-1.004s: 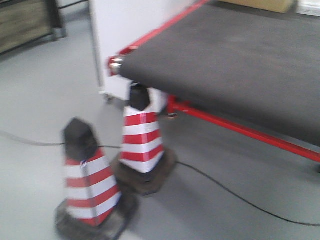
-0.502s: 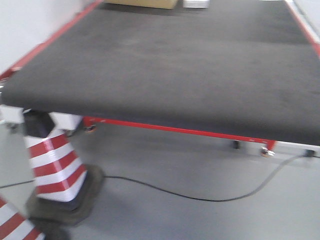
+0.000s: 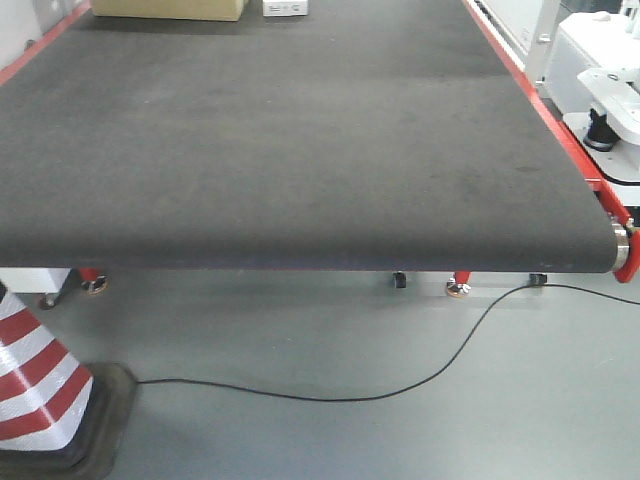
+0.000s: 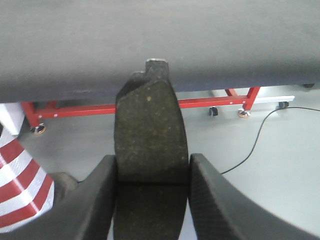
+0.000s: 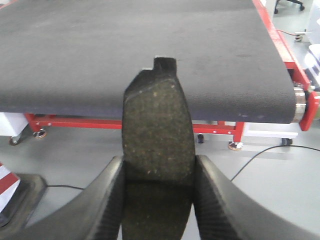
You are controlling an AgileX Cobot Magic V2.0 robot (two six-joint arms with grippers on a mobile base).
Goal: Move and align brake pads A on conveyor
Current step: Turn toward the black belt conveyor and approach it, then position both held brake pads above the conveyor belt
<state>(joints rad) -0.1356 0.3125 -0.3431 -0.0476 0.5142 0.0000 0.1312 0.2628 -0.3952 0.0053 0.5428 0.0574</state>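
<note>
**A:** Swung right past the cone (image 3: 35, 385); conveyor (image 3: 300, 150) squarely ahead now. Pads?
**B:** Left end effector (image 4: 152, 165) clamps one pad (image 4: 150, 120), right end effector (image 5: 159, 164) another pad (image 5: 157, 115), both short of it. Likely stiff, weighty; I hold their long edges.

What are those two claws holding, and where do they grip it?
The left claw pinches one brake pad by its long side edges, low down; the right claw grips another pad likewise.
</note>
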